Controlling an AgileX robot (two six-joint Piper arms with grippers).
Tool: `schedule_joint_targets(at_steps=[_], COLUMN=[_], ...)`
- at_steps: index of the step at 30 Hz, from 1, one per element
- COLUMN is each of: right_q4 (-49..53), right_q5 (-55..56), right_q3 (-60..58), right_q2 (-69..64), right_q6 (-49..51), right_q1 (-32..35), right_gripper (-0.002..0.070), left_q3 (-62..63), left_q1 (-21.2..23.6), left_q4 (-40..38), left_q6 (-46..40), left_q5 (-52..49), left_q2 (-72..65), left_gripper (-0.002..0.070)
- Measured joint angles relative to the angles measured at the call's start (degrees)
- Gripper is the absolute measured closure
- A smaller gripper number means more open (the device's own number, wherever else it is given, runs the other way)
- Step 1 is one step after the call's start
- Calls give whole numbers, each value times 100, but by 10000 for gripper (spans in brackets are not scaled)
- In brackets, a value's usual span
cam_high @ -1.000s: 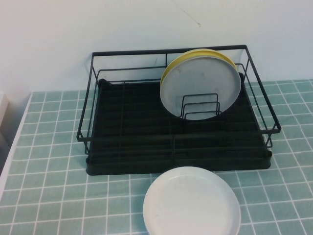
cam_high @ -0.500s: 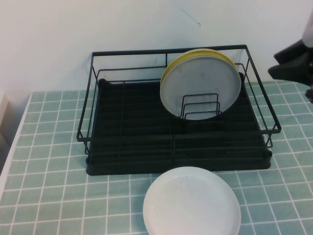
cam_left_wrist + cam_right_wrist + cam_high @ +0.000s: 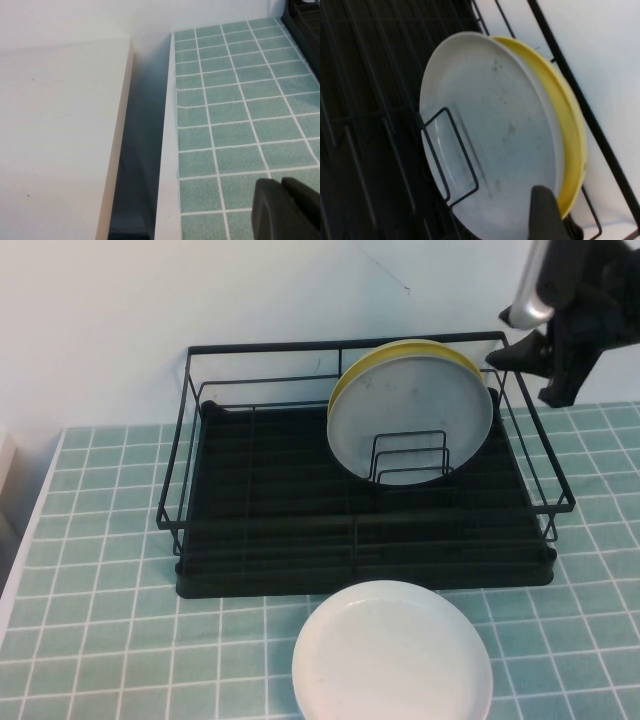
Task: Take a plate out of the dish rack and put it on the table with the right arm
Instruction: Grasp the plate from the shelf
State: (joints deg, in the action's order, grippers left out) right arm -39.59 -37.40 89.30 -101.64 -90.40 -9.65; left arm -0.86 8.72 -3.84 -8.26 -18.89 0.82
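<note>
The light grey plate [image 3: 410, 410] stands upright in the wire dividers of the black dish rack [image 3: 280, 510], with a yellow plate [image 3: 400, 352] right behind it. My right gripper [image 3: 525, 375] is open in the air at the rack's back right corner, just right of the plates and touching neither. In the right wrist view the grey plate [image 3: 490, 135] and the yellow plate [image 3: 570, 130] fill the frame, and one black finger [image 3: 545, 215] shows close to their rims. My left gripper [image 3: 285, 210] is shut and empty, low over the teal tiled table [image 3: 240, 100] near its left edge.
A brighter white plate [image 3: 392, 655] lies flat on the table [image 3: 100, 540] in front of the rack. A white wall stands behind the rack. A white surface [image 3: 55, 140] lies beyond a dark gap at the table's left edge.
My right arm has come into the high view from the right and moved up and left to the rack's back right corner. The plates have not moved.
</note>
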Motion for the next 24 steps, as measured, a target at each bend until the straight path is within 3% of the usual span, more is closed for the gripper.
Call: schedule_joint_targets(at_steps=[24], right_q4=[19], right_q5=[1518], right_q3=[49], right_q2=[-1097], right_q6=[-860], right_q1=[-572], right_gripper=[302], left_q3=[0], left_q1=[0], left_q4=[0], left_q6=[0], left_q5=[0], left_q2=[0], left_gripper=[678])
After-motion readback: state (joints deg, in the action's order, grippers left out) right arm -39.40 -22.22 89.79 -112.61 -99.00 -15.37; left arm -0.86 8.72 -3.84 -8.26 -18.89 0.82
